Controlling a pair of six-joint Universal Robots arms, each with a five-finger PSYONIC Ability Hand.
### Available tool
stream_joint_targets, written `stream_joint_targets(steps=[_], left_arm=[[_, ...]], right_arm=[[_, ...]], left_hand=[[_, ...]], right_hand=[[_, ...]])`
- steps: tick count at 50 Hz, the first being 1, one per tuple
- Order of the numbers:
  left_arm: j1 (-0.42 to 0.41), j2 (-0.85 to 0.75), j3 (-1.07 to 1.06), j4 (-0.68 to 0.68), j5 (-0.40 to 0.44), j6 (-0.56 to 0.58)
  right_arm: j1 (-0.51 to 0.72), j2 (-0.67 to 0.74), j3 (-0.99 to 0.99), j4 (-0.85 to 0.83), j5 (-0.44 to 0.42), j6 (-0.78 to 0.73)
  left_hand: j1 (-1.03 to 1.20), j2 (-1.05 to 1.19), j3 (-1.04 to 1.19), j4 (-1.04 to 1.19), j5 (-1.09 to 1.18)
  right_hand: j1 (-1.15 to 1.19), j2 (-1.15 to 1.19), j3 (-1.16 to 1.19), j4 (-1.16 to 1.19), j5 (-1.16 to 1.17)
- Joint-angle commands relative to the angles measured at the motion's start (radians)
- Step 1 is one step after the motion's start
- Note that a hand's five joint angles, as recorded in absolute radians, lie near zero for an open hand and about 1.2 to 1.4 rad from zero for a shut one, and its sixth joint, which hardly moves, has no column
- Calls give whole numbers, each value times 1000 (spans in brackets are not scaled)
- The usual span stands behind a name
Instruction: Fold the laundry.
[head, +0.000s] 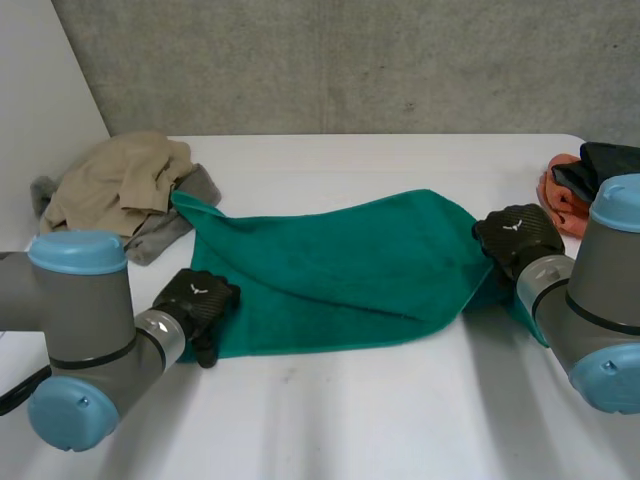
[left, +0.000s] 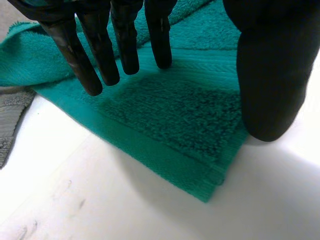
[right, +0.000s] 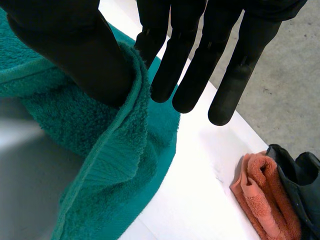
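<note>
A teal towel (head: 340, 260) lies folded over on the white table (head: 350, 410), stretched between my two hands. My left hand (head: 197, 300) is down at its near left corner. In the left wrist view the fingers (left: 100, 55) are straight and the thumb (left: 270, 75) stands apart, with the towel corner (left: 175, 115) lying flat under the palm. My right hand (head: 517, 235) is at the towel's right end. In the right wrist view its thumb (right: 75, 50) pinches the towel's bunched edge (right: 110, 160) against one finger, while the other fingers (right: 190, 75) stay straight.
A pile of beige and grey clothes (head: 120, 190) sits at the back left, touching the towel's far left corner; its grey cloth (left: 15, 115) lies beside the left hand. An orange cloth (head: 560, 195) and a dark garment (head: 605, 165) lie at the right edge, beyond the right hand (right: 260, 195).
</note>
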Motion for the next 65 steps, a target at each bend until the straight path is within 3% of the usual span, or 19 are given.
stream_joint_targets(steps=[1, 14, 17, 18, 19, 21, 24, 31, 35, 37, 40, 45, 53, 60, 65], left_arm=[[-3, -37, 23, 73, -21, 51], [12, -89, 103, 114, -19, 96], [12, -97, 117, 114, -16, 97], [14, -92, 121, 114, -16, 97], [14, -88, 123, 114, -16, 97], [20, -74, 121, 114, -20, 100], [23, 9, 114, 104, -27, 93], [46, 427, 72, -87, 5, -11], [129, 640, 135, -206, 112, -117], [153, 674, 166, -243, 160, -148], [203, 629, 227, -311, 196, -186], [207, 477, 305, -387, 162, -170], [169, 150, 446, -398, 95, -76], [109, -48, 834, -271, 96, -130], [108, -103, 1215, -43, -8, -274]], right_arm=[[14, -2, 14, -20, 0, -8], [16, -9, 19, -25, 2, -14], [12, -12, 19, -25, 3, -13], [12, -12, 19, -26, 3, -14], [12, -13, 19, -26, 5, -14], [11, -16, 19, -28, 6, -16], [2, -39, 17, -19, 12, -26], [-53, -222, -4, 130, 6, -161], [-92, -357, -64, 214, -24, -220], [-96, -404, -110, 262, -46, -240], [-121, -414, -168, 358, -61, -258], [-196, -362, -214, 475, -106, -270], [-175, -152, -282, 437, -175, -283], [-113, 91, -536, 207, -98, -272], [-104, 197, -851, -126, 67, -162]], left_hand=[[94, 88, 87, 102, 102], [343, 338, 337, 351, 351], [610, 605, 603, 618, 618], [878, 873, 872, 886, 886], [979, 974, 973, 987, 987], [980, 975, 974, 988, 988], [980, 975, 974, 988, 988], [980, 975, 974, 988, 988], [980, 975, 974, 988, 988], [980, 975, 974, 988, 988], [980, 975, 974, 988, 988], [980, 975, 974, 988, 988], [980, 975, 974, 988, 988], [980, 975, 974, 988, 988], [980, 975, 974, 988, 988]], right_hand=[[252, 215, 206, 200, 202], [252, 215, 206, 200, 202], [252, 215, 206, 200, 202], [252, 215, 206, 200, 202], [252, 215, 206, 200, 202], [252, 215, 206, 200, 202], [252, 215, 206, 200, 202], [252, 215, 206, 200, 202], [252, 215, 206, 200, 202], [252, 215, 206, 200, 202], [252, 215, 206, 200, 202], [252, 215, 206, 200, 202], [252, 215, 206, 200, 202], [252, 215, 206, 200, 202], [252, 215, 206, 200, 202]])
